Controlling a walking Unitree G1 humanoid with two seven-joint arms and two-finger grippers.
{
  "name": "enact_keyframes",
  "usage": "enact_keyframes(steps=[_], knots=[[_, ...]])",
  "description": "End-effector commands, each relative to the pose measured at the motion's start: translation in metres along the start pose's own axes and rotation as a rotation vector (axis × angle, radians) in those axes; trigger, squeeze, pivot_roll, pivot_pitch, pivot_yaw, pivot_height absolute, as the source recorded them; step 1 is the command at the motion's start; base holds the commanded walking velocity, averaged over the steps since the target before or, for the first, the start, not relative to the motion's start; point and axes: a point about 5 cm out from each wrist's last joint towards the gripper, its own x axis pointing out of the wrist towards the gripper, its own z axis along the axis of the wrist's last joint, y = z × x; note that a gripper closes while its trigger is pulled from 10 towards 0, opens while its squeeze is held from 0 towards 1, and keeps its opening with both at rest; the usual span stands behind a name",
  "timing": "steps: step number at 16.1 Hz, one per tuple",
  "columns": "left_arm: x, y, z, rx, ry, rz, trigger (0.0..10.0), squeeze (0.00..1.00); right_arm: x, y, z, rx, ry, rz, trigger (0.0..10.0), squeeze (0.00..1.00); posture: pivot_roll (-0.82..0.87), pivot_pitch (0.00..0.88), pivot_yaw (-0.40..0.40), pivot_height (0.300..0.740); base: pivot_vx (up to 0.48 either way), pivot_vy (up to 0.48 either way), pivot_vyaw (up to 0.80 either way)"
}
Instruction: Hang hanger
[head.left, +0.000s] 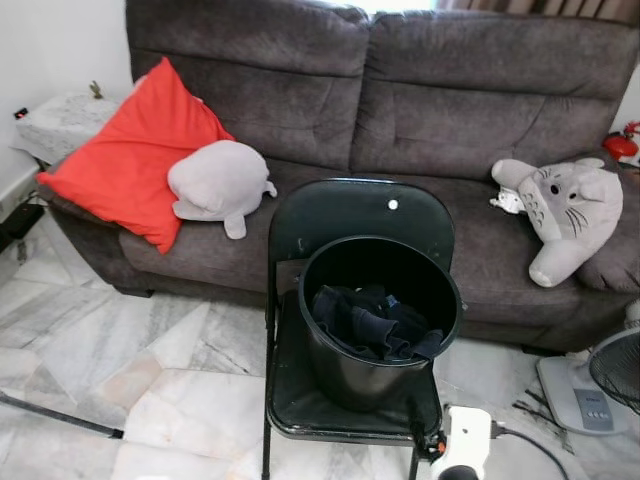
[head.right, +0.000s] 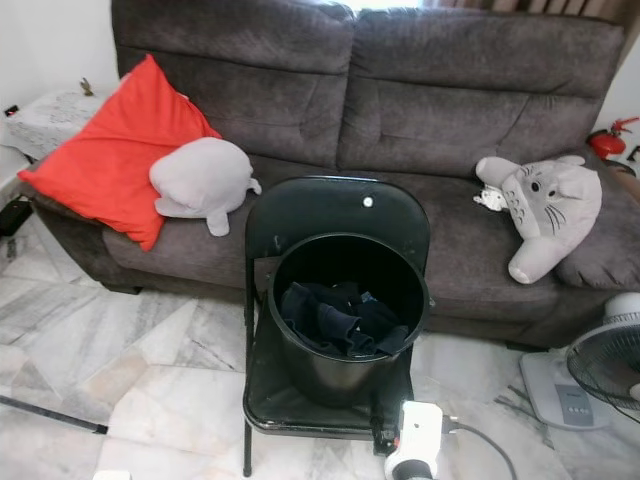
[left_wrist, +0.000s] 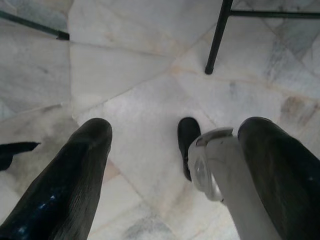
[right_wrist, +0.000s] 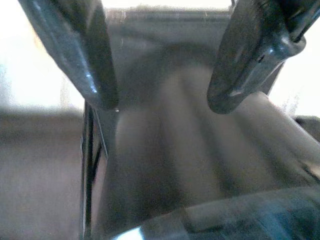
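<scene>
The left gripper (left_wrist: 172, 165) hangs low, pointing down at the pale marbled floor tiles (left_wrist: 130, 65); its two black fingers (left_wrist: 75, 175) stand well apart with nothing between them, and the robot's own black-tipped foot with a grey-white shell (left_wrist: 202, 160) lies on the floor below, near a thin black chair leg (left_wrist: 217, 37). The right gripper (right_wrist: 160, 75) is raised and aimed forward, its two black fingers (right_wrist: 240, 60) likewise spread wide and holding nothing; beyond them lies a blurred dark chair frame and grey surface that cannot be identified with certainty. In the head views, the white and black wrist of the right arm (head.right: 415, 440) shows at the bottom edge, just beside the front right corner of a black metal folding chair (head.left: 350, 215). On the chair seat stands a round black plastic bucket (head.left: 345, 375), upright, containing crumpled dark navy clothing (head.left: 375, 320). No hanger can be made out in any view. Behind the chair stands a dark grey fabric sofa (head.left: 420, 100). On its left end leans a red square cushion (head.left: 125, 155), with a grey rounded plush toy (head.left: 218, 182) touching it. On its right end lies a grey and white cat-like plush toy (head.left: 565, 210). A white floor fan (head.left: 600, 385) stands on the floor well to the right of the chair.
</scene>
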Motion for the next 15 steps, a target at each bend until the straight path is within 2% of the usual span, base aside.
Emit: enact_keyframes(steps=[1, 4, 5, 7, 10, 11, 13, 15], knots=[[-0.002, 0.0, -0.006, 0.008, 0.025, -0.001, 10.0, 0.0, -0.005, -0.003, 0.016, -0.063, -0.092, -0.008, 10.0, 0.0, -0.05, 0.099, -0.035, 0.74, 0.0, 0.0, 0.0], [-0.002, 0.0, -0.007, 0.017, 0.028, -0.007, 10.0, 0.0, -0.018, -0.001, 0.044, -0.175, -0.209, 0.016, 10.0, 0.0, -0.05, 0.092, -0.031, 0.74, 0.0, 0.0, 0.0], [-0.002, 0.0, -0.007, 0.02, 0.029, -0.007, 10.0, 0.0, -0.017, -0.004, 0.052, -0.165, -0.233, -0.019, 10.0, 0.0, -0.06, 0.09, -0.029, 0.74, 0.0, 0.0, 0.0], [-0.002, 0.001, -0.007, 0.027, 0.03, -0.01, 10.0, 0.0, -0.009, -0.017, 0.071, -0.194, -0.242, -0.126, 10.0, 0.0, -0.06, 0.087, -0.024, 0.74, 0.0, 0.0, 0.0], [-0.001, 0.0, -0.003, 0.03, 0.021, -0.01, 10.0, 0.0, 0.004, -0.017, 0.094, -0.253, -0.265, -0.121, 10.0, 0.0, -0.05, 0.096, -0.026, 0.74, 0.0, 0.0, 0.0], [0.0, 0.0, -0.002, 0.03, 0.02, -0.01, 10.0, 0.0, 0.005, -0.016, 0.096, -0.252, -0.268, -0.116, 10.0, 0.0, -0.05, 0.097, -0.026, 0.74, 0.0, 0.0, 0.0], [0.0, 0.0, -0.002, 0.025, 0.019, -0.006, 10.0, 0.0, 0.003, -0.011, 0.089, -0.185, -0.214, -0.089, 10.0, 0.0, -0.05, 0.106, -0.028, 0.74, 0.0, 0.0, 0.0], [-0.001, 0.0, -0.005, 0.022, 0.022, -0.005, 10.0, 0.0, -0.002, -0.011, 0.084, -0.21, -0.192, -0.071, 10.0, 0.0, -0.05, 0.11, -0.026, 0.74, 0.0, 0.0, 0.0]])
